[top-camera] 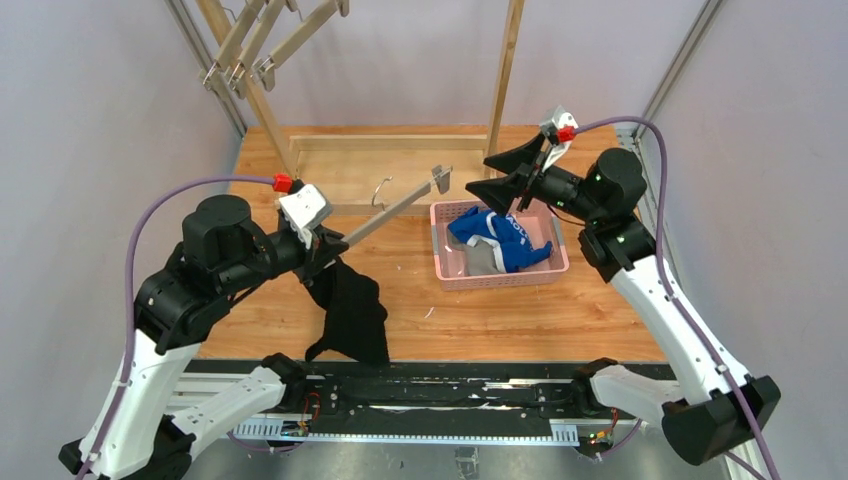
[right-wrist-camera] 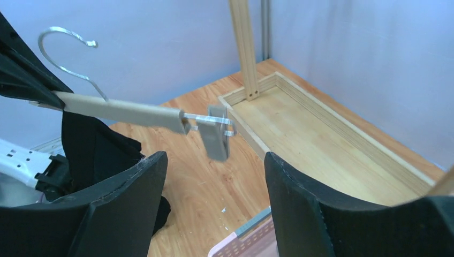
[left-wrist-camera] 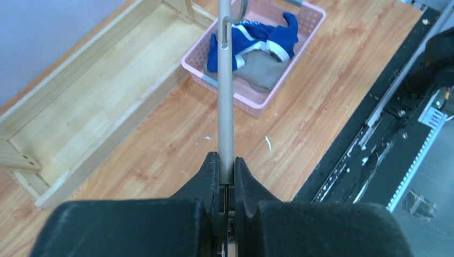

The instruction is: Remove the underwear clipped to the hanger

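Your left claw clamps hanger; black brief hangs at 6 o'clock. Your right claw open, empty; clip at 9 o'clock, apart.

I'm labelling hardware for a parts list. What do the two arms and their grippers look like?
The left arm and right arm match: white lower links, bulky black joint housings above. The left gripper and right gripper each carry two broad, matte black, wedge-shaped fingers. A purple cable ending in a red plug runs to each wrist.
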Tool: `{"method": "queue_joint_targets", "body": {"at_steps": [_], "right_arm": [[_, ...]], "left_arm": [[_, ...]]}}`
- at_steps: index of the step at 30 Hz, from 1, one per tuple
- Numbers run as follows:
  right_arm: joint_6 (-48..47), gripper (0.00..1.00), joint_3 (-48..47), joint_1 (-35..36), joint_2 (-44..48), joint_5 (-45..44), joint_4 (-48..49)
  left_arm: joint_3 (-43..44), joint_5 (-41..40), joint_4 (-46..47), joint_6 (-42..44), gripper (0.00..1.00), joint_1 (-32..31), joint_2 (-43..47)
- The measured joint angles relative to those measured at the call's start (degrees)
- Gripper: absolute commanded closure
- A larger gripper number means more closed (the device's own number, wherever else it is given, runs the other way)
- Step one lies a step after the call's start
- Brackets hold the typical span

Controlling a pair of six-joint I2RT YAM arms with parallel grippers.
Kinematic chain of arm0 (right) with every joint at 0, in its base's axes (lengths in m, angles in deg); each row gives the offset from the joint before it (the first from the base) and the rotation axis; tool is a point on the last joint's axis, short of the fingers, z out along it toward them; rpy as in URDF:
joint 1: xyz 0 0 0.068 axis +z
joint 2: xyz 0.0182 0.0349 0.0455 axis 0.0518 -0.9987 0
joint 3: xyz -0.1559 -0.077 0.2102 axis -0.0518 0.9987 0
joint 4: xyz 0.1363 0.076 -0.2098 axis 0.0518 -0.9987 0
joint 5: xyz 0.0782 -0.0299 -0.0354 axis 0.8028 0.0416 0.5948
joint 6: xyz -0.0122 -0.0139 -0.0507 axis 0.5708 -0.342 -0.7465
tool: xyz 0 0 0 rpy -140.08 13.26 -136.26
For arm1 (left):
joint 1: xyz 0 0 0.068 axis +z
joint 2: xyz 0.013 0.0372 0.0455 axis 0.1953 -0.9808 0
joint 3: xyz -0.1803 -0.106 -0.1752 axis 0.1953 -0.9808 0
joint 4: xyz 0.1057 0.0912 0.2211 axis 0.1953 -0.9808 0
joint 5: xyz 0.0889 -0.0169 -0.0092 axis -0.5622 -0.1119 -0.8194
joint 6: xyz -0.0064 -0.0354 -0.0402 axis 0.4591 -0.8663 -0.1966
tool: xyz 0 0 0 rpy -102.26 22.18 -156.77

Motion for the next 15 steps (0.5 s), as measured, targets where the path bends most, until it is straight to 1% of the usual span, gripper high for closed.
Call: {"method": "queue_joint_targets", "body": {"at_steps": [3, 6, 8, 11, 15], "right_arm": [[1.68, 0.35, 3.61, 0.0, 2.86, -3.13, 1.57], [4.87, 0.35, 8.83, 0.0, 3.63, -4.46, 5.03], [7.41, 0.35, 12.07, 0.04, 3.13, -4.63, 8.04], [11.76, 0.35, 15.78, 1.03, 1.68, -4.61, 13.53], [15.02, 0.35, 16.26, 4.68, -0.48, -4.63, 21.99]], "left_arm": [[0.28, -0.35, 2.86, -1.05, 1.0, 0.0, -0.85], [-0.72, 0.35, 7.98, -3.41, 1.0, 0.0, -1.14], [-2.78, 1.36, 12.09, -5.35, 1.0, 0.0, -0.74], [-8.59, 2.73, 19.89, -9.09, 1.0, 0.0, 1.36], [-14.19, 4.07, 27.56, -14.34, 1.0, 0.0, 3.54]]}}
